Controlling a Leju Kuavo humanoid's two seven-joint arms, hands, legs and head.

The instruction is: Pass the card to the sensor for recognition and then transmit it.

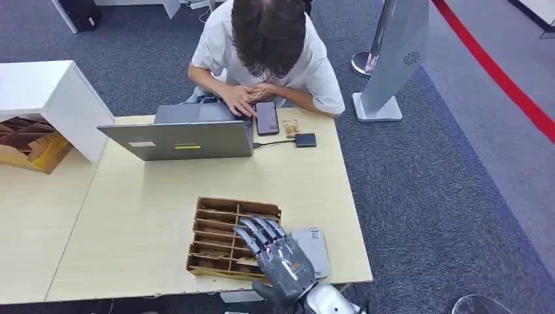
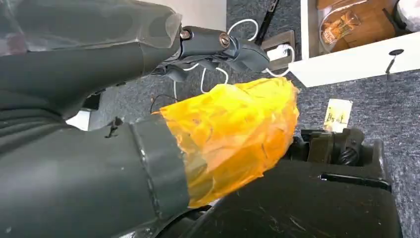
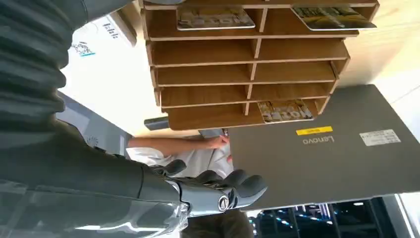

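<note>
A wooden compartment tray (image 1: pixel 216 216) sits near the table's front edge. Several cards lie in its slots, among them one (image 3: pixel 215 17) in a slot at one end and another (image 3: pixel 287 110) in the slot nearest the laptop. A flat grey sensor (image 1: pixel 315 245) lies against the tray's right side. My right hand (image 1: pixel 275 258) hovers over the tray's right end, partly above the sensor, its fingers (image 3: pixel 233 186) spread and holding nothing. My left hand (image 2: pixel 124 64) hangs over the carpet, its thumb (image 2: pixel 233 134) wrapped in orange tape, with nothing in it.
A grey laptop (image 1: pixel 180 139) stands open at the table's far side, with a person (image 1: pixel 265 39) seated behind it, hands at a phone (image 1: pixel 266 118). A small black box (image 1: pixel 305 140) lies beside it. A white cabinet (image 1: pixel 52 98) stands left, a white floor stand (image 1: pixel 393 59) right.
</note>
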